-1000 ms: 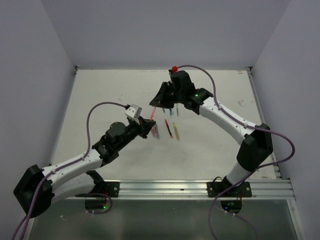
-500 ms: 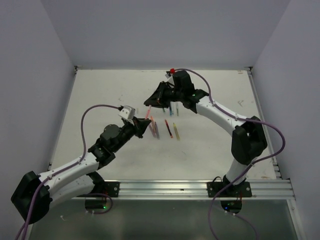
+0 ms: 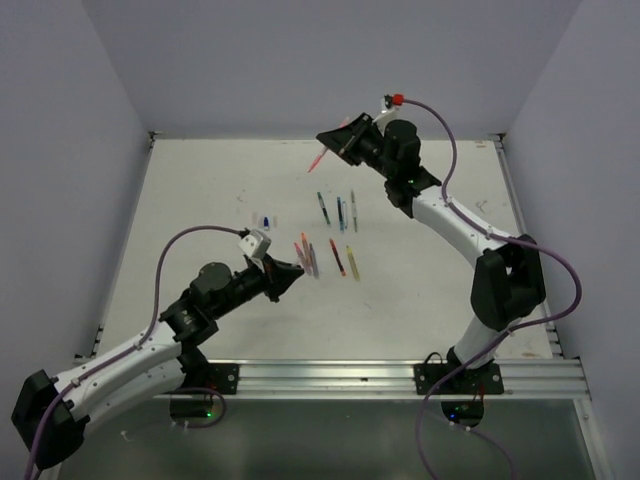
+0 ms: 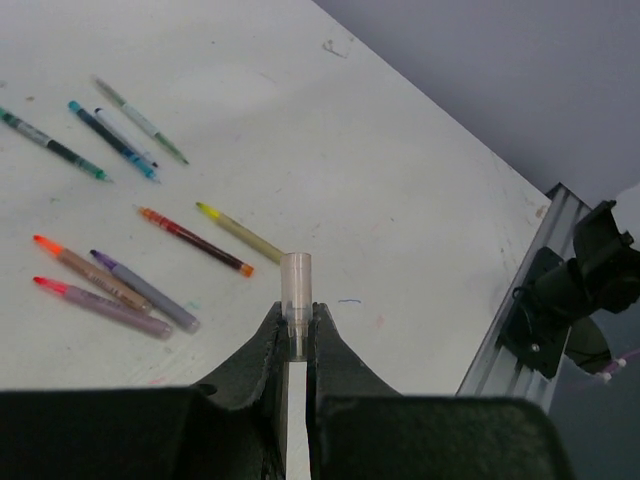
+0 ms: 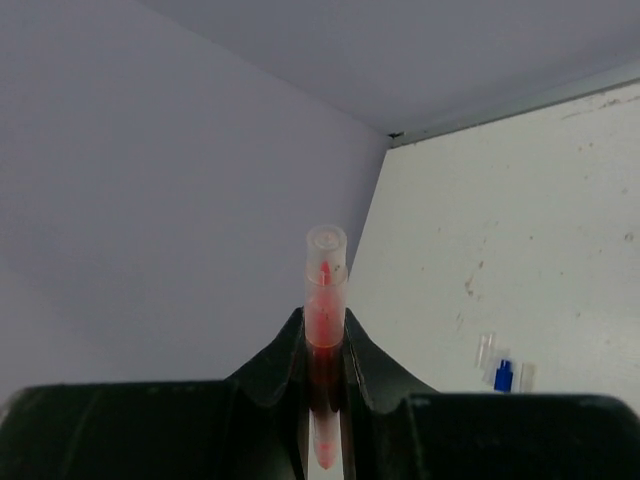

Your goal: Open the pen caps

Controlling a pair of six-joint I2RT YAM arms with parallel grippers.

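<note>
My left gripper [image 4: 296, 318] is shut on a small clear pen cap [image 4: 296, 278] that stands up out of its fingertips, well above the table in front of the pens [image 3: 290, 272]. High at the back, my right gripper [image 3: 338, 143] is shut on a red pen [image 5: 325, 300]. The pen's clear tube end rises above the fingers and its pink length points down-left [image 3: 319, 159]. Several pens lie on the table: a purple-grey one [image 4: 145, 292], a pink one [image 4: 100, 305], a dark red one [image 4: 195, 240], a yellow one [image 4: 240, 232] and a blue one [image 4: 115, 140].
A blue cap [image 5: 504, 373] and clear caps lie loose on the table at the left [image 3: 262, 220]. The aluminium rail [image 4: 525, 300] runs along the near edge, and the grey walls close in the back and sides.
The two grippers, close together over the pens a second ago, have drawn apart. The right one rose toward the back wall with the red pen; the left one pulled back toward the near side.
</note>
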